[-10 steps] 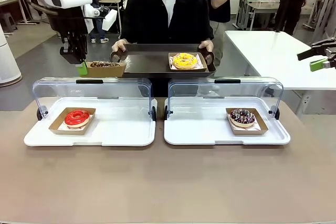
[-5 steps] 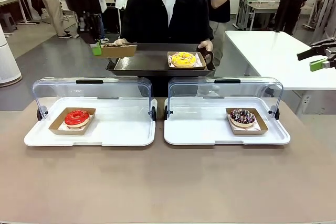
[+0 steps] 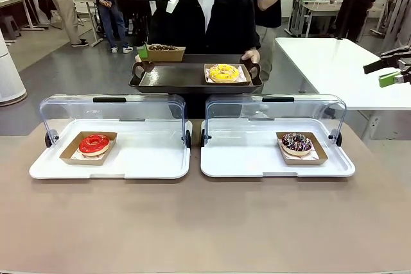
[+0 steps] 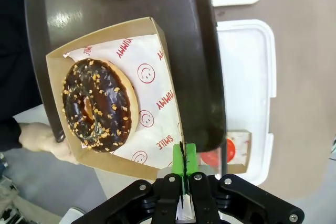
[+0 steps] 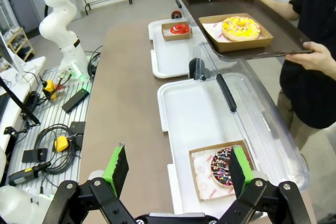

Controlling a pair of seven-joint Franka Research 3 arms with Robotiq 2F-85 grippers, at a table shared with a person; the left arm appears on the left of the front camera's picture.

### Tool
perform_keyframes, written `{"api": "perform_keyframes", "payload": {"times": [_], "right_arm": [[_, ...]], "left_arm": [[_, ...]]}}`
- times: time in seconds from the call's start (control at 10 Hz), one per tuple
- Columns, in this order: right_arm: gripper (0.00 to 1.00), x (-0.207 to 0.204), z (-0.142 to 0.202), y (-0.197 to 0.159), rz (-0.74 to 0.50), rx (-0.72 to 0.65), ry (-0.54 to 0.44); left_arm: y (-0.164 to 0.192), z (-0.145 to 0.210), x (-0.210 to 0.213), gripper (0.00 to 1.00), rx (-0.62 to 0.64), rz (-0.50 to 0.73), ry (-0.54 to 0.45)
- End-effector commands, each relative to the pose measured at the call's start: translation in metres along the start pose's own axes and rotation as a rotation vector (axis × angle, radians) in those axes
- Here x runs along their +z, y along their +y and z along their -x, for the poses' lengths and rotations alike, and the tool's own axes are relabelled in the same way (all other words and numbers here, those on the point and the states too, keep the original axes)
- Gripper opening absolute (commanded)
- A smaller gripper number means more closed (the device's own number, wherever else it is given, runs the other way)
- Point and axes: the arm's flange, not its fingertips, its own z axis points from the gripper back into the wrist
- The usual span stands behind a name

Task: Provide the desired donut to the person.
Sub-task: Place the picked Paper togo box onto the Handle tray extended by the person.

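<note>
Chocolate donut [image 4: 97,105] with nut bits sat in its brown paper tray [image 4: 112,93], and I held that tray up over the left end of the dark serving tray [image 3: 192,79] in the person's hands [image 3: 253,56]. I think the donut was soft and its icing sticky, so it was best not to touch it. The paper tray looked light and bendy. My left end effector [image 4: 184,162] was pressed together on the thin edge of the paper tray, which seemed the right place to hold. A tilt could let the donut slide, I thought. The white paper under it had red smiley faces and the words "YUMMY" and "SMILE". A yellow donut [image 3: 223,72] already sat on the serving tray. My right end effector [image 5: 176,167] was spread wide with nothing in it, off to the right of the sprinkle donut [image 5: 226,167] on the bench [image 3: 192,222].
</note>
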Motion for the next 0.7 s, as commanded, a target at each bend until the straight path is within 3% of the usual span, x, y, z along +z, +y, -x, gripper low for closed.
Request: {"api": "perform_keyframes", "payload": {"times": [0.0, 0.6], "right_arm": [[1.00, -0.001, 0.000, 0.000, -0.001, 0.000, -0.002], [1.00, -0.001, 0.000, 0.000, -0.001, 0.000, -0.002]], "left_arm": [[0.033, -0.001, -0.003, 0.01, -0.009, 0.056, -0.024], [0.054, -0.005, -0.049, 0.01, 0.008, 0.174, -0.069]]}}
